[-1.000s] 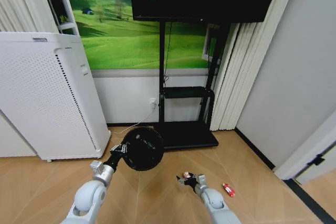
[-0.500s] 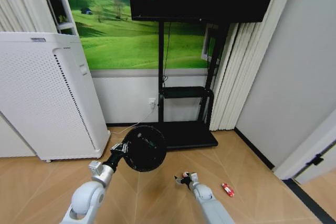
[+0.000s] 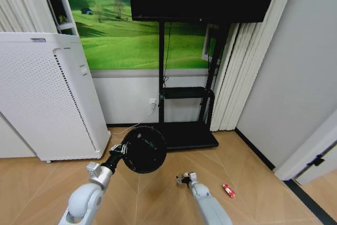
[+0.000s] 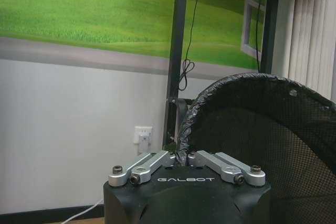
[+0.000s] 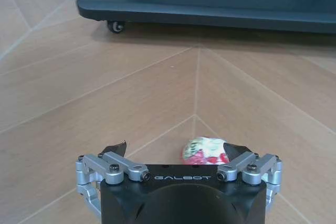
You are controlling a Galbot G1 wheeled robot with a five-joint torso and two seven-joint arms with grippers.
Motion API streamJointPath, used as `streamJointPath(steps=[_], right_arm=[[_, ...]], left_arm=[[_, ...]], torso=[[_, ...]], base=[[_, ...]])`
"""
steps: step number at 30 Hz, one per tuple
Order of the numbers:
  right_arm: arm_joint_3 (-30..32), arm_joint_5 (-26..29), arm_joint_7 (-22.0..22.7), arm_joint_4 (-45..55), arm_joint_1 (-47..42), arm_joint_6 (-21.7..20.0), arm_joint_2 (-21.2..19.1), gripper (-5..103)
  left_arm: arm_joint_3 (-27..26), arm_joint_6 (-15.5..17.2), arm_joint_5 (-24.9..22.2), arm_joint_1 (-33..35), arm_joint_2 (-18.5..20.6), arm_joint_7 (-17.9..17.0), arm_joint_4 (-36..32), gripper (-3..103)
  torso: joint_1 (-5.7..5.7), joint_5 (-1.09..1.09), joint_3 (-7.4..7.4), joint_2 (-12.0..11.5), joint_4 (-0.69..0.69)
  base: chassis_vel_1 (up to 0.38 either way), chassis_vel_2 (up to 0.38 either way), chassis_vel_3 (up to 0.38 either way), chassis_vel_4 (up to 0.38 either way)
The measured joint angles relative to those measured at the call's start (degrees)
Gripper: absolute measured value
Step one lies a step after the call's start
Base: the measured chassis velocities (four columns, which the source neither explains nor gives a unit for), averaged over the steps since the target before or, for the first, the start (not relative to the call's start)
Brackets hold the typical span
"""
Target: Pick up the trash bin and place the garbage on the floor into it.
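Head view: right gripper (image 3: 185, 178) has slid a little left along the floor (image 3: 253, 183) since half a second ago, with one red-and-white piece (image 3: 227, 190) lying well off to its right, while your left gripper (image 3: 119, 151) still holds the trash bin (image 3: 144, 149) up, mouth toward the camera. Left wrist view: jaws are clamped on the bin's mesh rim (image 4: 185, 129). Right wrist view: jaws are spread wide, low over the parquet, and a crumpled red-and-white wrapper (image 5: 205, 150) sits between them, nearer one finger; contact can't be confirmed.
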Motion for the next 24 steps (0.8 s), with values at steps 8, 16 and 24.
streamJointPath(steps=[8,16,24], right_arm=[[0.0,-0.2,2.7,-1.0,0.4,-0.3,0.6,95],[0.0,-0.6,3.0,-2.4,0.8,-0.6,0.9,63],[0.0,-1.7,3.1,-2.8,0.5,0.5,1.0,31]], left_arm=[[0.7,0.5,-1.2,0.2,0.3,-0.7,-1.3,4],[0.4,0.7,-1.4,0.1,0.4,-1.0,-1.6,4],[0.1,0.7,-1.4,-0.3,0.2,-0.9,-1.0,4]], torso=[[0.0,0.02,0.0,0.0,0.0],[-0.01,0.01,0.0,0.0,0.0],[-0.01,0.01,0.0,0.0,0.0]], base=[[0.0,0.0,0.0,0.0],[0.0,0.0,0.0,0.0],[0.0,0.0,0.0,0.0]])
